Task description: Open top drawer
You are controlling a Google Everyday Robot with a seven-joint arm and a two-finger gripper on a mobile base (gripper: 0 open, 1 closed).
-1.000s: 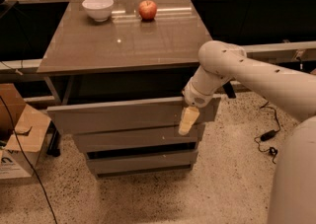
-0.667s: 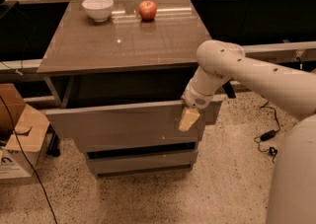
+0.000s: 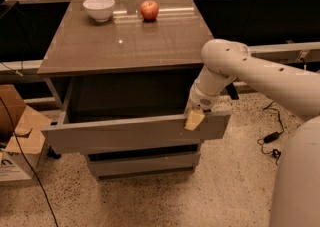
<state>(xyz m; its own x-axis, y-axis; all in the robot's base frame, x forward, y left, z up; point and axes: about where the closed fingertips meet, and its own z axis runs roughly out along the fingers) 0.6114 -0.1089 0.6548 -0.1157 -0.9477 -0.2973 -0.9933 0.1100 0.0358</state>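
Seemingly, jaws on crosswise top drawer [image 3: 125, 133].

Arm reaching left, hand [image 3: 194, 119] low, apparently downturned

No text, brand, number or sign can be read. The brown cardboard box [image 3: 22, 131] on the floor at the near left has a white panel [image 3: 7, 171] low on its side. The panel carries a dark printed mark that the frame edge cuts off, so it is not legible. The pale cream gripper [image 3: 194, 119] sits at the upper edge of the wide grey-brown top drawer [image 3: 125, 133], toward the right end of its flat front. No lettering can be made out on either.
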